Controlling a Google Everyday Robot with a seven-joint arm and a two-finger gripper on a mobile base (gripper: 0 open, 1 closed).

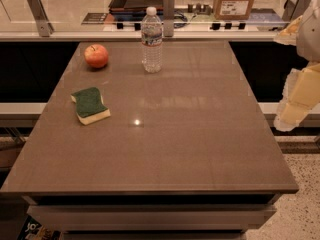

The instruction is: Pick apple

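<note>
**benchbot_dan:** Pick-apple run, where do things stand? The apple (96, 55) sits at the far left of the table (200, 134), stem dimple up. The water bottle (151, 40) stands upright to its right, near it but not touching. A green-topped sponge (90, 105) lies nearer, also clear of it.

**gripgeek:** And the gripper (292, 109)?

**benchbot_dan:** Way over at the right edge of the view, off the side of the table, pale blocky bits poking in. I honestly can't tell if it's open or closed from here. It's well apart from the apple, so the reach hasn't really begun, I'd say.

**gripgeek:** The apple should be easy enough. My guess is it's firm and fairly light, with smooth, waxy-looking skin, so it could roll or squirt out if pinched off-centre. Squeeze too hard and it probably bruises.

**benchbot_dan:** So where to grab?

**gripgeek:** Across the widest part, around the middle, coming down from above with the jaws on either side. I'd line them up near-to-far rather than left-to-right, so the bottle side stays out of it. Knocking that bottle over looks like the main risk. The sponge shouldn't matter.
</note>
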